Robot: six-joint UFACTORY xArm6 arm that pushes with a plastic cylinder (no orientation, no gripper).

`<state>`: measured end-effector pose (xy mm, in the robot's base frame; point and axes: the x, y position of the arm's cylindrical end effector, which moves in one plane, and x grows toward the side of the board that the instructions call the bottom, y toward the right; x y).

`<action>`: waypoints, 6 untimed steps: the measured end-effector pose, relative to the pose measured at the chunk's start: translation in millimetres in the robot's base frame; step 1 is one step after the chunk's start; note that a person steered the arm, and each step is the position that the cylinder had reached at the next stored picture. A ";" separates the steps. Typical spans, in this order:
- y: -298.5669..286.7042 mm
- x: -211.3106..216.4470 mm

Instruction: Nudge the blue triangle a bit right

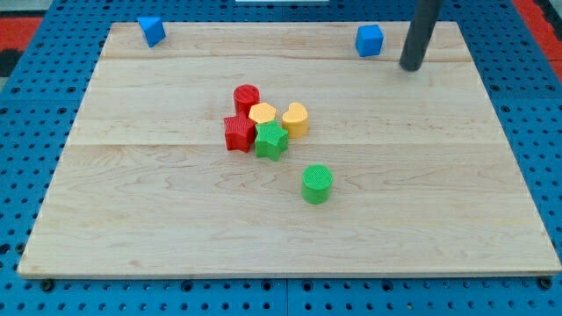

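Wooden board [132, 202] on blue pegboard [26, 105].

Wooden board [158, 219] (eight coloured blocks)

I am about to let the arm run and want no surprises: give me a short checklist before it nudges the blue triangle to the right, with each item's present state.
1. Target found: blue triangle lies at the board's top left corner. Ok.
2. My tip on the triangle's left side, ready to push right: it is far off at the view's top right, beside the blue cube. Not ok.
3. Room to the triangle's right: bare wood up to the blue cube. Ok.
4. Tip clear of the blue cube: a small gap shows. Ok.
5. Central cluster out of the push line: red cylinder and its neighbours sit lower. Ok.
6. Tip touching the board: cannot tell.
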<state>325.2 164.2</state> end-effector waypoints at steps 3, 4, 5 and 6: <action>-284.1 4.9; -367.8 -21.4; -436.3 -46.8; -468.8 -63.0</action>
